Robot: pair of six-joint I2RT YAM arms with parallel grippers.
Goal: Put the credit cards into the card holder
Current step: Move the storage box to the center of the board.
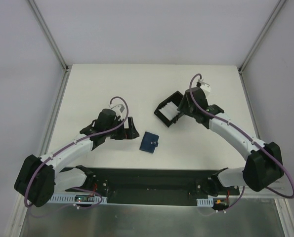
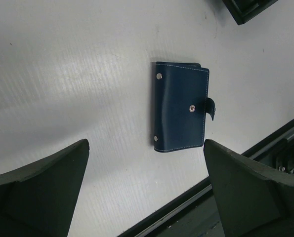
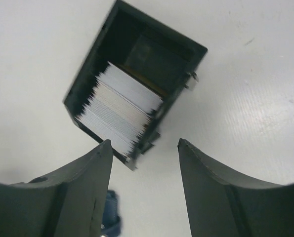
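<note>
The card holder is a navy wallet lying shut and flat on the white table, its snap tab unfastened. In the left wrist view it lies just beyond my left gripper, which is open and empty. In the top view my left gripper sits to its left. The credit cards stand as a whitish stack in a black tray, with a yellow-orange edge behind them. My right gripper is open and empty just short of the tray. In the top view my right gripper is at the tray's right side.
The black tray holding the cards stands right of the table's middle. A black base rail runs along the near edge and shows in the left wrist view. A corner of the wallet shows behind my right gripper's left finger.
</note>
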